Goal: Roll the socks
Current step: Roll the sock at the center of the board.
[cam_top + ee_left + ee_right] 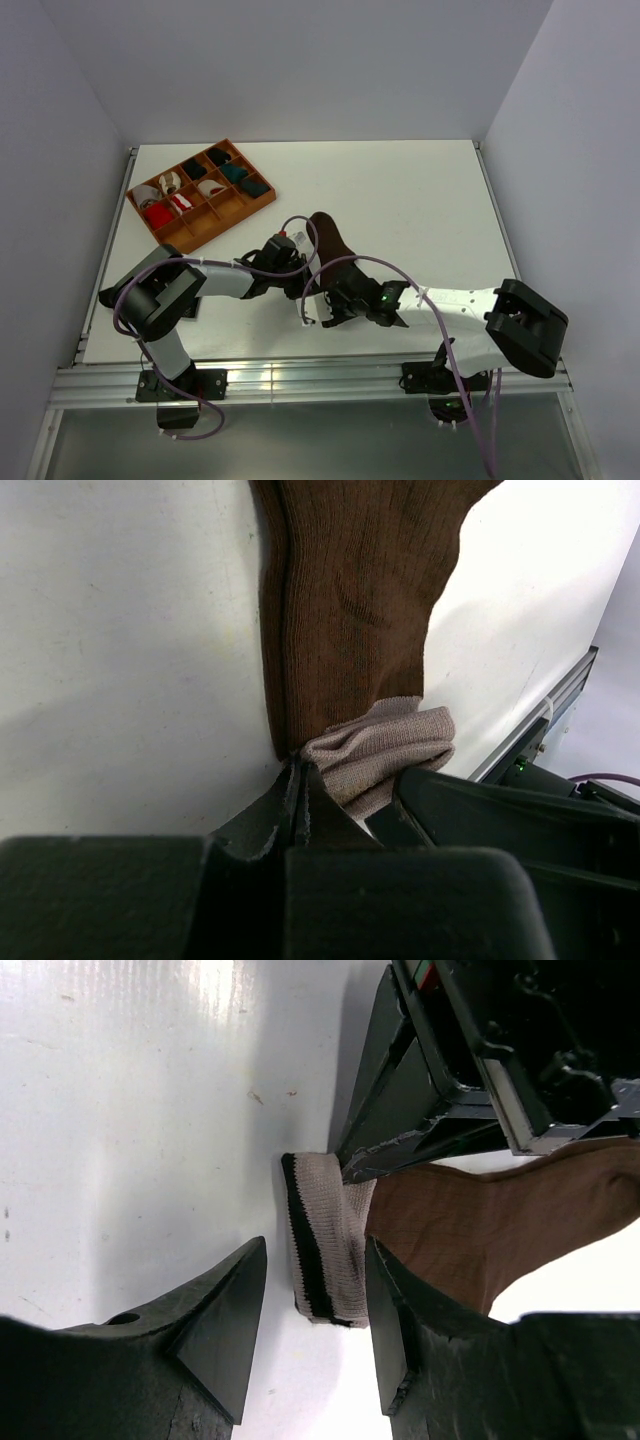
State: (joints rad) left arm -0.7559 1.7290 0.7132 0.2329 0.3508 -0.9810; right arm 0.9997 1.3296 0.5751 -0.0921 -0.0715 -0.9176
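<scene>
The dark brown socks (330,238) lie flat on the white table, with the pale pinkish striped cuff toward the near edge. My left gripper (298,262) is shut, and in the left wrist view its tips (298,766) pinch the socks (350,600) at the corner where the folded cuff (385,748) begins. My right gripper (335,300) is open. In the right wrist view it (312,1252) straddles the cuff (325,1240), one finger on each side, with the brown part (470,1230) to the right. The left gripper's fingers (400,1145) show just beyond the cuff.
A brown divided tray (230,223) at the back left holds red, white, teal and dark sock bundles. The table's near edge with its metal rail (300,375) lies close behind both grippers. The right gripper's black finger (500,805) sits right beside the cuff.
</scene>
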